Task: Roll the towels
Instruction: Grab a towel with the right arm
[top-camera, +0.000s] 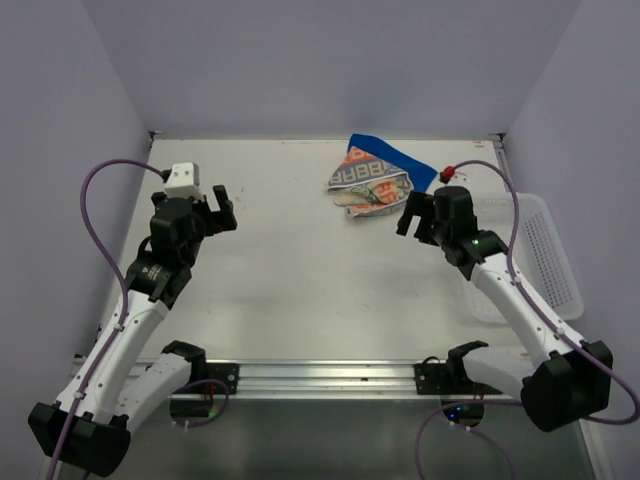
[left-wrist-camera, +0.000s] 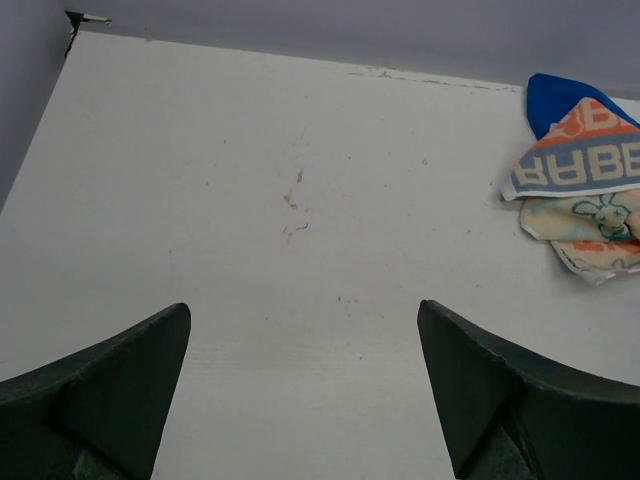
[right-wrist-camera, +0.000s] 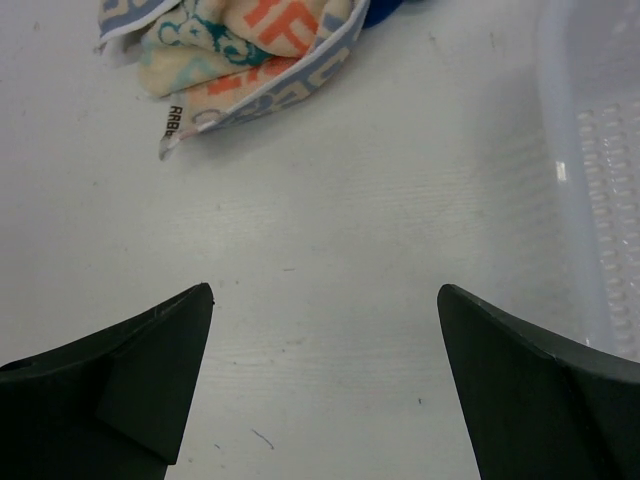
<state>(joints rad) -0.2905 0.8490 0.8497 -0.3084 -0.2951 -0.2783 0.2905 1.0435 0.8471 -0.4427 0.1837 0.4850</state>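
Jaws on both arms stand wide apart, with nothing between them.

From the top camera, the patterned towel (top-camera: 368, 180) lies crumpled at the back of the tabletop (top-camera: 300, 280). The blue towel (top-camera: 400, 160) is under it, showing on its far side and as a strip running slantwise toward the white basket (top-camera: 550, 250). Your right jaws hang just beside the patterned towel, on its basket side and slightly nearer you. Your left jaws are well apart from it, across bare tabletop on the side away from the basket. The right arm (top-camera: 510, 300) is clearly the nearer one.

In the left wrist view, the patterned towel sits ahead and far off to the right of the jaws, at the picture's edge, lettering up, with the blue towel peeking out behind it.

In the right wrist view, the patterned towel (right-wrist-camera: 250, 50) lies ahead and left of the jaws' centre line, close by, with the basket's wall to the right. I'd judge you must first separate and flatten the towels; neither is spread yet.
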